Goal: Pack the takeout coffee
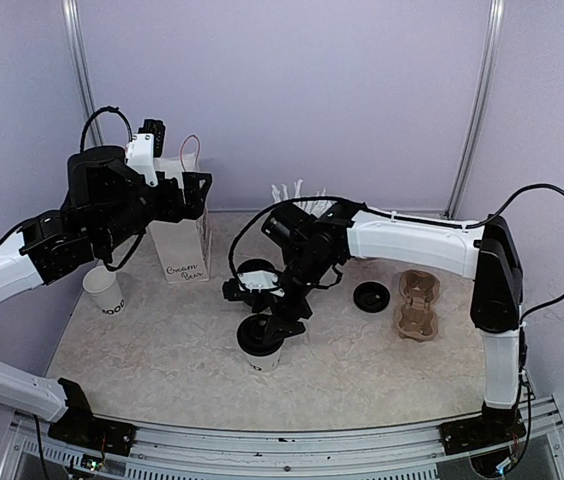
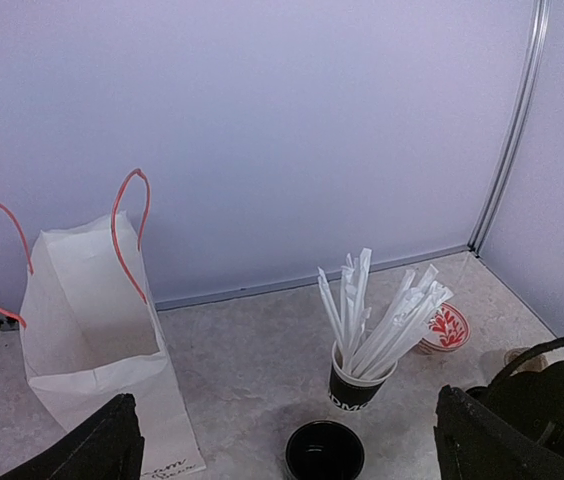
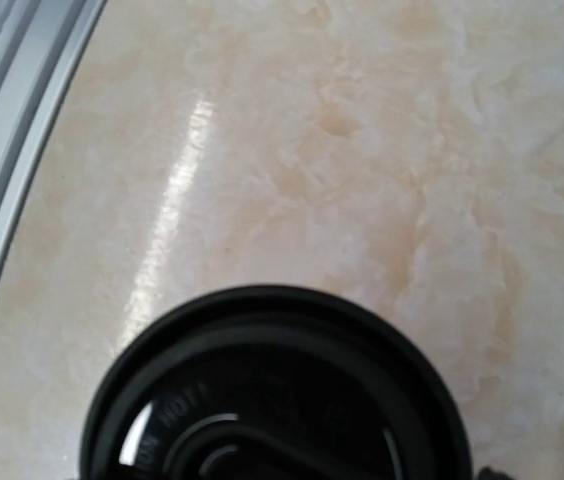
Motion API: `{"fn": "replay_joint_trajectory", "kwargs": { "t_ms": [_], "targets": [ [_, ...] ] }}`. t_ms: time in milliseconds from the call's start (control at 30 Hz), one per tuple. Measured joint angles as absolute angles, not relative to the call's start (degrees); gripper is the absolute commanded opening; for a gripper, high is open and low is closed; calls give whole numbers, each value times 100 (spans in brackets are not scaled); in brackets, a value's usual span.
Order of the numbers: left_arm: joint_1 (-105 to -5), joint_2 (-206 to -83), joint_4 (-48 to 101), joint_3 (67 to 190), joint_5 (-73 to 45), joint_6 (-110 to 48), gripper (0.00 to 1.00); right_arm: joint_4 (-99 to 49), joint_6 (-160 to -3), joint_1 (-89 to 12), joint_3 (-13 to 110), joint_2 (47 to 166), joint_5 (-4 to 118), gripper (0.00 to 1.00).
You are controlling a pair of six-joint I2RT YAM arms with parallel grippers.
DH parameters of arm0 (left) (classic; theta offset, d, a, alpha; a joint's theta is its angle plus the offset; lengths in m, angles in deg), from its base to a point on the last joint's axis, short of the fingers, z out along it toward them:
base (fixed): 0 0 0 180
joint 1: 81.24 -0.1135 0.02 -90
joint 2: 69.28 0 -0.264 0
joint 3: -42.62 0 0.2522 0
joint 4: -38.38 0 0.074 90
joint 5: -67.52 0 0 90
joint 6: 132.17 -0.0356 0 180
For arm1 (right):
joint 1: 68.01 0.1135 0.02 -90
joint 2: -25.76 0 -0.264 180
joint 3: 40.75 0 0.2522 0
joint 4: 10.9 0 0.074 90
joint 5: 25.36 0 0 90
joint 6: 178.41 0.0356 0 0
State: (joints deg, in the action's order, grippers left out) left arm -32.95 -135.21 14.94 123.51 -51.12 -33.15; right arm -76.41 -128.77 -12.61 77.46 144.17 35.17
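One white takeout cup with black lettering stands open at the left, below my raised left arm. The second cup stands at the front centre with a black lid on top. My right gripper is right at that lid's right edge. The lid fills the bottom of the right wrist view and no fingers show there. A second black lid lies flat on the table to the right. My left gripper is open and empty, held high beside the white paper bag.
The open bag also shows in the left wrist view. A black cup of white straws, a squat black mug and a red-patterned dish stand at the back. A brown cardboard cup carrier lies at the right.
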Motion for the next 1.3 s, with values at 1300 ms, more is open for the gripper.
{"fn": "replay_joint_trajectory", "kwargs": {
  "t_ms": [1300],
  "targets": [
    [-3295, -13523, 1333, 12351, -4942, -3173, 99, -8236, -12930, -1014, 8065, 14456, 3805, 95]
  ]
}}
